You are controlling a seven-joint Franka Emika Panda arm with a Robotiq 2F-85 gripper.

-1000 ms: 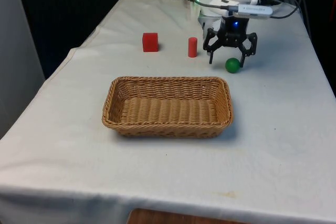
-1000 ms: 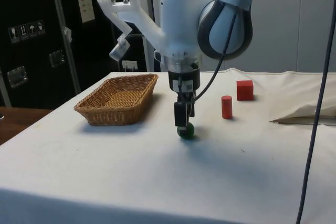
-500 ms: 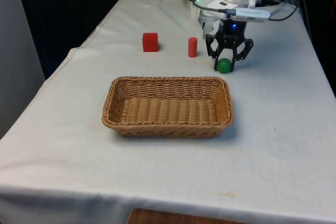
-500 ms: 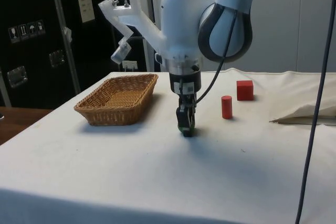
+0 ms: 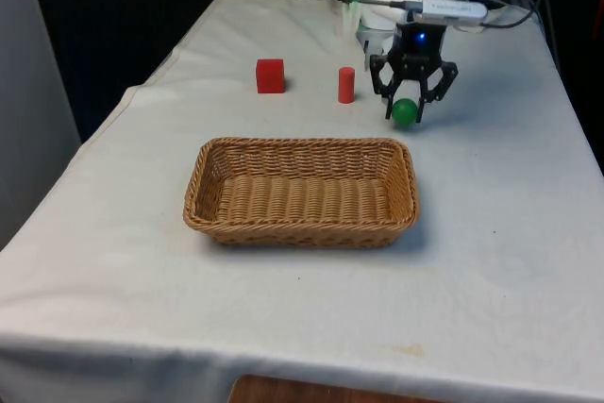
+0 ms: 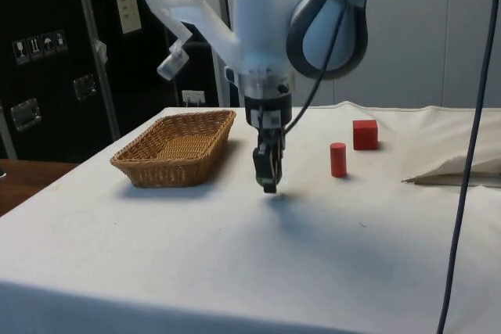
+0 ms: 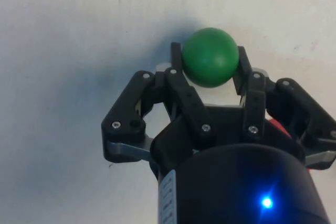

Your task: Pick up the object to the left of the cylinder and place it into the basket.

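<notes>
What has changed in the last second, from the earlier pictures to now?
The gripper, which was open around the green ball on the cloth, has shut on it and lifted it a little; in the side view it now hangs above its shadow on the table. The red cylinder, the red cube and the wicker basket stayed where they were.
</notes>
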